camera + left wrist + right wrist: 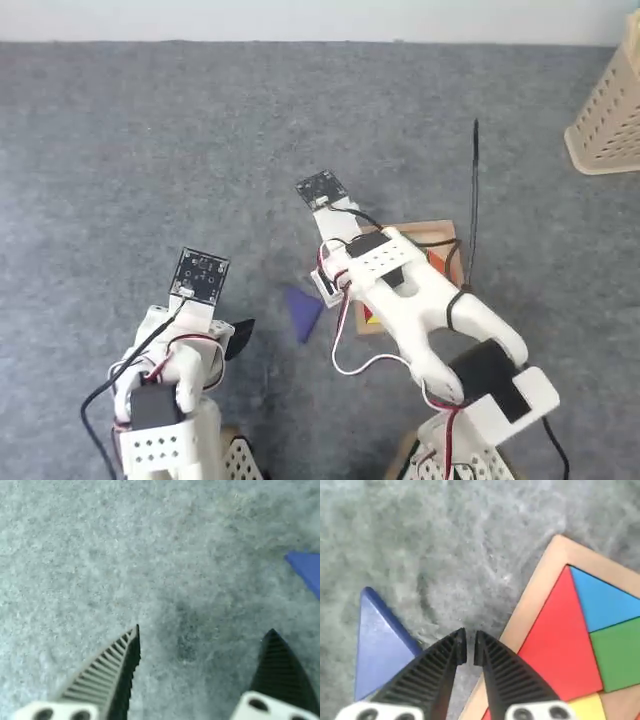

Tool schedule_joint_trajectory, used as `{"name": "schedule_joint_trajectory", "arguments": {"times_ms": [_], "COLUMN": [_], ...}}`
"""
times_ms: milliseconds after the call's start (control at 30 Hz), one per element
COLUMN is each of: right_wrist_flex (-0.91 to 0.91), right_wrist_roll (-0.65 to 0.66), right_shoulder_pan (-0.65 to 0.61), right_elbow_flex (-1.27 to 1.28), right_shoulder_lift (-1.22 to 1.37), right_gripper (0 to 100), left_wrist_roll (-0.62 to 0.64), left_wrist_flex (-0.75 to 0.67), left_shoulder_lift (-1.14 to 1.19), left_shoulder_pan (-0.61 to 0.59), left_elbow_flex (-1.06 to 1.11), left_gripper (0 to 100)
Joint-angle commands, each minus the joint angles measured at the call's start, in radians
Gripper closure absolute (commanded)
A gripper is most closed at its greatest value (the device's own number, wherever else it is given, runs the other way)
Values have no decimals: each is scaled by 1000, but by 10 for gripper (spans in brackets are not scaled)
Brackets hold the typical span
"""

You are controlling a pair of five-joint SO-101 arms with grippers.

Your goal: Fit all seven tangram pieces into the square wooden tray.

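Pieces lie in two places as we see them. Most sit in the square wooden tray, and one blue triangle lies flat outside it on the grey table covering.

In the right wrist view we make out a red triangle against the tray's rim. A light blue piece and a green piece touch it on the far side, and a yellow piece sits at the red one's lower corner.

The right gripper hangs over the strip of cloth between the blue triangle and the tray. Its pincer is narrow, with only a thin slit between the ribbed tips, and it holds nothing. From above, the right arm covers much of the tray. The blue triangle lies between the two arms, near the tray but apart from it.

The left gripper is over bare cloth with its pincer wide and nothing between the tips. We catch a corner of the blue triangle well off to one side of it.

Away from the arms, a beige perforated basket stands at the table's far corner. A thin black strip rises beside the tray.
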Motion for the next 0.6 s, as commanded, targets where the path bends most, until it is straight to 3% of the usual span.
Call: {"name": "schedule_joint_trajectory", "arguments": {"times_ms": [0,200,400,567], "right_wrist_flex": [10,31,30,21], "right_wrist_roll": [-3,0,2,-8], "right_shoulder_pan": [-15,-179,-300,-303], "right_elbow_flex": [-46,8,58,78], "right_shoulder_lift": [-107,-269,-278,-278], "right_gripper": [954,940,733,783], "left_wrist_roll": [-5,-5,-5,-5], "left_wrist_flex": [8,8,8,8], "left_shoulder_lift": [-17,-17,-17,-17], "left_shoulder_pan": [3,3,3,3], "left_elbow_flex": [-5,-5,-5,-5], "left_gripper": [647,647,647,647]}}
